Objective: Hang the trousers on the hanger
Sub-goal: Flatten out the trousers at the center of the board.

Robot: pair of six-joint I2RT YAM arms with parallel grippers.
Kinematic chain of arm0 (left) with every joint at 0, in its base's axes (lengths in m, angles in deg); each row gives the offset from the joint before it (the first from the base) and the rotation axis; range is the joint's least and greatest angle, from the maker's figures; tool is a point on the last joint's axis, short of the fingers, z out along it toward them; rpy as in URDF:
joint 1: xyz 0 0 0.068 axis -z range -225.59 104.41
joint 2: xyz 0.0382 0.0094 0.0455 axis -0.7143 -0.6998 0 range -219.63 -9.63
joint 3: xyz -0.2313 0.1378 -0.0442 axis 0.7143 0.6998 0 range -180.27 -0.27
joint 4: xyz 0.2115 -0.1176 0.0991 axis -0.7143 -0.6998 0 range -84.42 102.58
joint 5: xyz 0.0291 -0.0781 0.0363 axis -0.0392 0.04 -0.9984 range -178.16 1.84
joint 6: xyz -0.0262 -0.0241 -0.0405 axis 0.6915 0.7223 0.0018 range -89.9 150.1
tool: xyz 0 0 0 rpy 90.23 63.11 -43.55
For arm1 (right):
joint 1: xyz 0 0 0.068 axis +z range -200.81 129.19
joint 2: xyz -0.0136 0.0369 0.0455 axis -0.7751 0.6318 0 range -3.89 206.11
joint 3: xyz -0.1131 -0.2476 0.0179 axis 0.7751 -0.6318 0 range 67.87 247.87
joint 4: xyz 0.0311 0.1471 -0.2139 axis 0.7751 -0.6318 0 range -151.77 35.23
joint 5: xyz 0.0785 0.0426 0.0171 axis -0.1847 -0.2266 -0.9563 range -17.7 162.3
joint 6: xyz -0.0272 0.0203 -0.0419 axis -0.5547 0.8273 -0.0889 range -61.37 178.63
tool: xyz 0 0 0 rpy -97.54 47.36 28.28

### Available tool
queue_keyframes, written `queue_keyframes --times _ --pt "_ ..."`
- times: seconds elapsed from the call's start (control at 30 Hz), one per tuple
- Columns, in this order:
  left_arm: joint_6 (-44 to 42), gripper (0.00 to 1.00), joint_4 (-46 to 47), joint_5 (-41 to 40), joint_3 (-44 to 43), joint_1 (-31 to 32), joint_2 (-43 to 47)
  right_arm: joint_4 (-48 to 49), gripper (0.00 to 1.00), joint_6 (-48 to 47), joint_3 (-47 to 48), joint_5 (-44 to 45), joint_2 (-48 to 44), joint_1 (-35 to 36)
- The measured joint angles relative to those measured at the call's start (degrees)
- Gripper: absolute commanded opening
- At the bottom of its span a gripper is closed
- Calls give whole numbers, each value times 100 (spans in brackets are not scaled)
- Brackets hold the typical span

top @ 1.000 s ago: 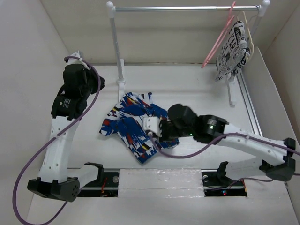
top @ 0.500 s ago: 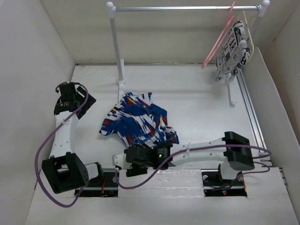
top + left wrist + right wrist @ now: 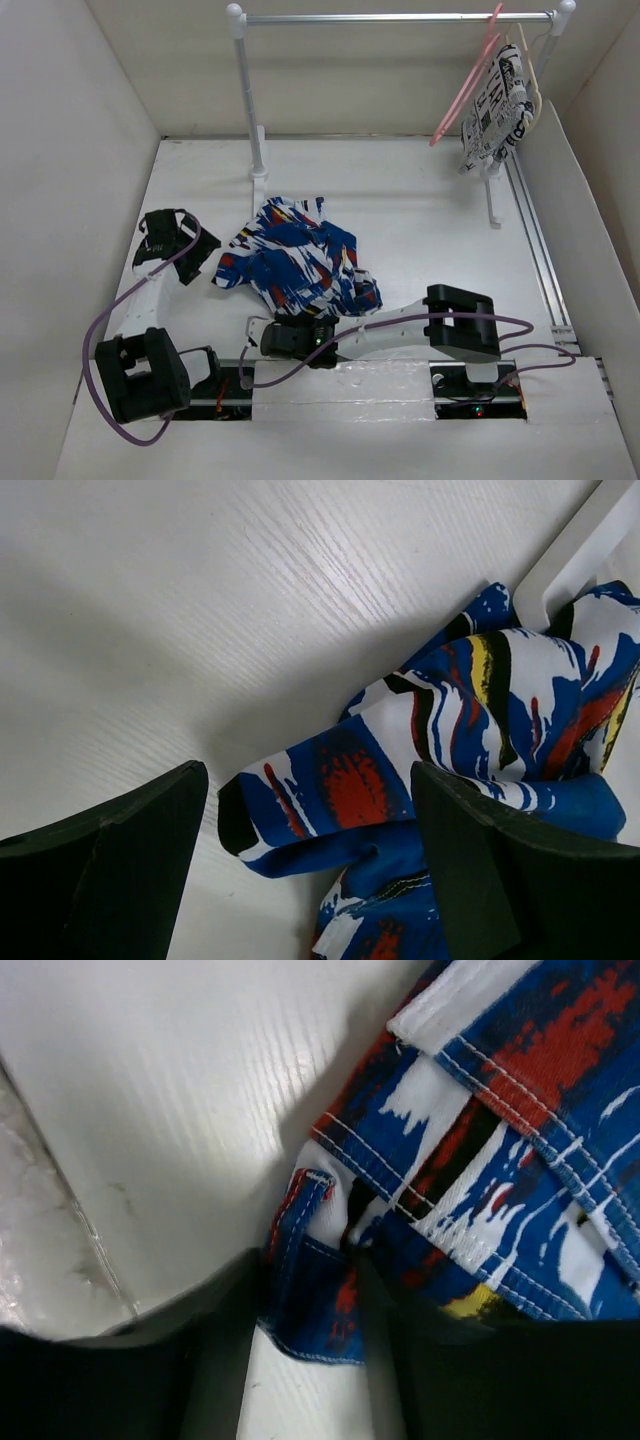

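— "Gripping yet?"
— "No. The right gripper (image 3: 310, 1345) straddled an edge of the trousers (image 3: 295, 265) on the table (image 3: 420, 220), the left gripper was still short of and above them, both with jaws apart. The hanger (image 3: 465, 85) hung well apart. Closing on cloth looked the next need."

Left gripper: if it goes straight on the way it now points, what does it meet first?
Most likely the trousers: their folded edge lies ahead of the open fingers of the left gripper, with the table beneath. Depth is unclear.
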Motion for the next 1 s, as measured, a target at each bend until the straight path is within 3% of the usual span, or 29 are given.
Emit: queue_keyframes --times 0.1,0.3,0.4,0.6,0.77,0.83,0.87,0.9,0.93,1.0 --pt "35 79 136 57 173 0 -2 37 0 234 -50 260 61 0" --pt "116 80 380 225 678 0 -2 -238 0 496 -264 629 -328 -2" --pt "140 86 455 363 861 81 0 -728 0 490 -352 745 -1300 -9" --pt "308 87 979 918 1176 527 42 -1397 0 474 -170 964 -3751 -306" --pt "588 84 1493 1469 1587 756 22 -1956 0 472 -168 981 -4599 -678" --pt "673 65 1718 1565 1591 887 -109 -2164 0 450 -168 957 -4732 -688" --pt "734 46 1851 1644 1596 935 -214 -2232 0 422 -168 940 -4806 -708" --pt "809 5 1982 1744 1600 975 -317 -2291 0 365 -157 918 -4876 -710" --pt "905 0 2100 1832 1602 992 -389 -2380 0 295 -105 879 -4924 -710" --pt "981 0 2227 2035 1578 1023 -417 -2514 0 166 131 761 -4937 -715"
